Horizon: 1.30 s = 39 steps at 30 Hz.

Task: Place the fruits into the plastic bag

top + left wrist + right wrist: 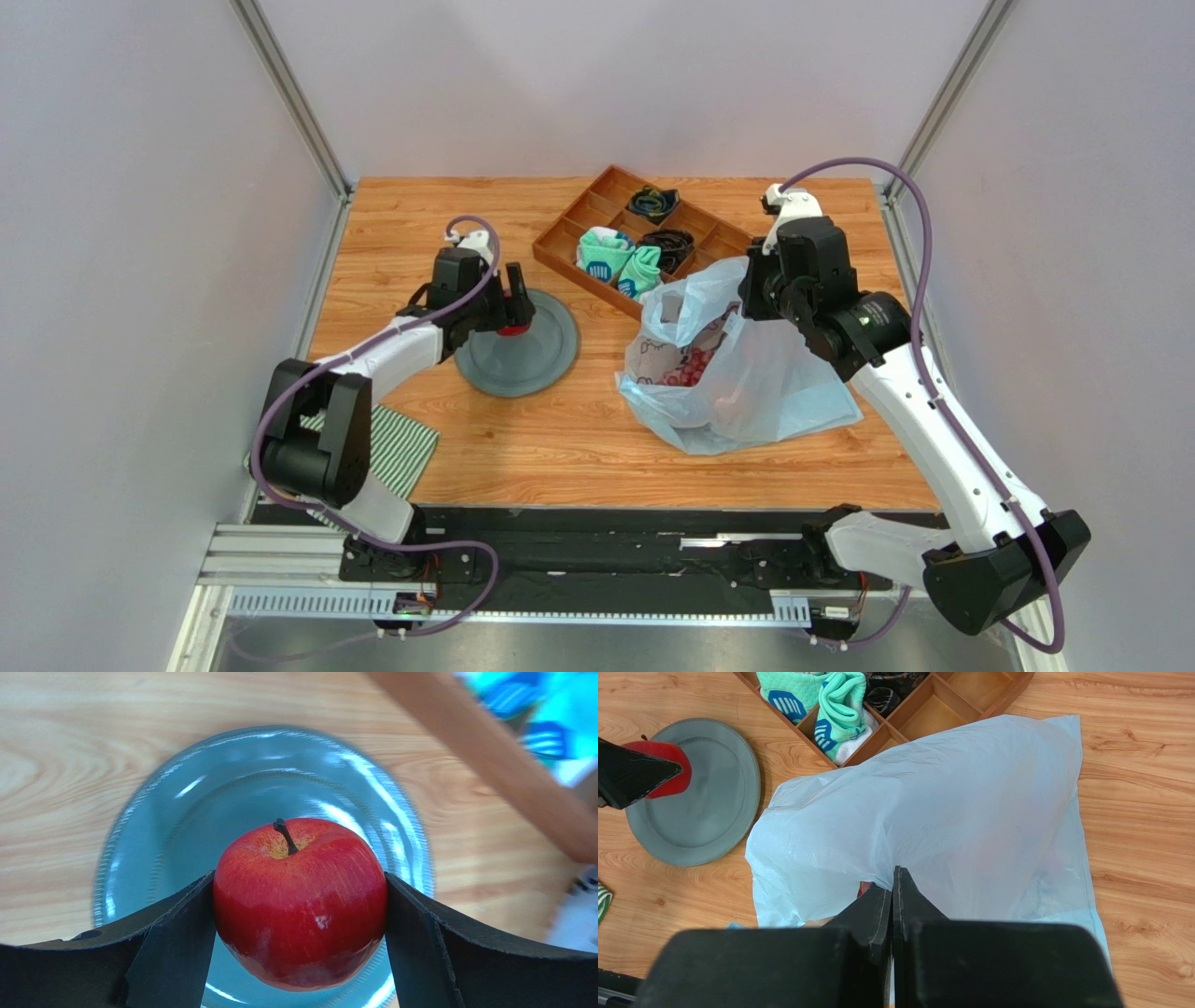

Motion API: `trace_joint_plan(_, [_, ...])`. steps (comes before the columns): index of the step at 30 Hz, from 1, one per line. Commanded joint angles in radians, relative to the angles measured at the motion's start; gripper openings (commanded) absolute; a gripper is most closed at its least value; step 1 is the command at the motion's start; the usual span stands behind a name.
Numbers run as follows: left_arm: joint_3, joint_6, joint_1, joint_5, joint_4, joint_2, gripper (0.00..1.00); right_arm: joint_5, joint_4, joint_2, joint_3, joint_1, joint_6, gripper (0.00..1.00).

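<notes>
My left gripper (300,906) is shut on a red apple (300,899), its jaws pressed on both sides, just above the round grey plate (175,812). From above, the apple (515,331) shows as a red spot under the left gripper (514,311) over the plate (540,357). My right gripper (893,876) is shut on a pinch of the light-blue plastic bag (948,812) and holds its top edge up. From above, the bag (730,371) stands open towards the left, with red-printed contents dimly visible inside. The other fruits are hidden.
A wooden divided tray (561,241) at the back holds teal and dark socks. A green-striped cloth (400,445) lies at the near left by the left arm's base. Grey walls close in both sides.
</notes>
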Motion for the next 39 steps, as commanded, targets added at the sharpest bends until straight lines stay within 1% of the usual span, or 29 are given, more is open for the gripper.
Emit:
trace_joint_plan(1, [-0.009,0.041,-0.07,0.117,0.15,-0.097,0.47,0.004,0.033,0.004,0.032,-0.001,0.002,0.0])
trace_joint_plan(5, [-0.026,0.057,-0.155,0.233,0.242,-0.117,0.46,-0.002,0.035,0.01,0.037,-0.003,0.005,0.0])
trace_joint_plan(6, [-0.026,0.071,-0.196,0.249,0.258,-0.117,0.46,-0.005,0.033,0.012,0.037,-0.001,0.005,0.0])
trace_joint_plan(11, [-0.023,0.073,-0.31,0.359,0.351,-0.076,0.45,-0.005,0.033,0.01,0.035,-0.001,0.006,0.0])
trace_joint_plan(19, [-0.015,0.059,-0.405,0.461,0.414,0.007,0.45,-0.004,0.036,0.003,0.028,-0.001,0.006,0.0])
trace_joint_plan(23, [0.031,0.056,-0.465,0.479,0.405,0.062,0.46,-0.011,0.038,0.003,0.026,-0.001,0.009,0.0])
trace_joint_plan(26, [0.071,0.059,-0.488,0.507,0.371,0.098,0.46,-0.005,0.033,-0.005,0.023,-0.001,0.006,0.0])
trace_joint_plan(31, [0.147,0.053,-0.546,0.499,0.367,0.142,0.47,-0.007,0.035,-0.008,0.017,-0.006,0.011,0.0])
trace_joint_plan(34, [0.204,0.042,-0.592,0.47,0.388,0.182,0.48,-0.011,0.038,-0.008,0.014,-0.001,0.013,0.0])
trace_joint_plan(36, [0.23,0.03,-0.612,0.438,0.425,0.217,0.5,-0.011,0.038,-0.011,0.014,-0.003,0.014,0.0])
trace_joint_plan(38, [0.259,-0.011,-0.63,0.421,0.481,0.265,0.5,-0.01,0.037,-0.014,0.012,-0.001,0.014,0.0])
trace_joint_plan(39, [0.269,-0.025,-0.635,0.412,0.5,0.282,0.52,-0.01,0.038,-0.017,0.012,-0.001,0.014,0.0])
